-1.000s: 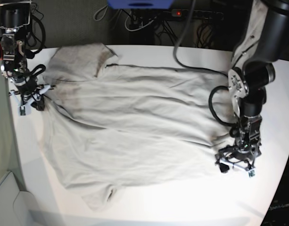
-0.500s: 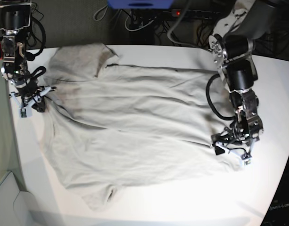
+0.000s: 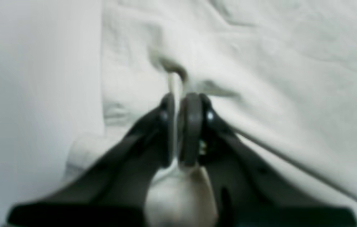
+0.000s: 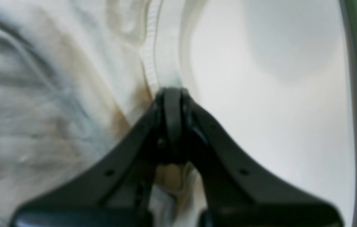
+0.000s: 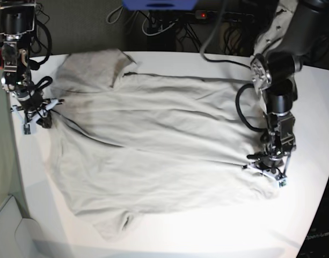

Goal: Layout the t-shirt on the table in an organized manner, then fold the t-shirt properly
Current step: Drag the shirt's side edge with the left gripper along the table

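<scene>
Left jaws (image 5: 267, 167) now pinched together on t-shirt (image 5: 153, 145) hem, where half second ago they stood spread above that edge; arm shifted slightly. Thin fold of cloth (image 3: 174, 94) rises between jaws in left wrist view, bare worktop (image 3: 33, 94) beside. Right jaws (image 5: 31, 115) clamped tight on ribbed collar edge (image 4: 153, 63), cloth bunched just ahead of tips. T-shirt lies spread flat across worktop (image 5: 218, 231), stretched between both jaws.
</scene>
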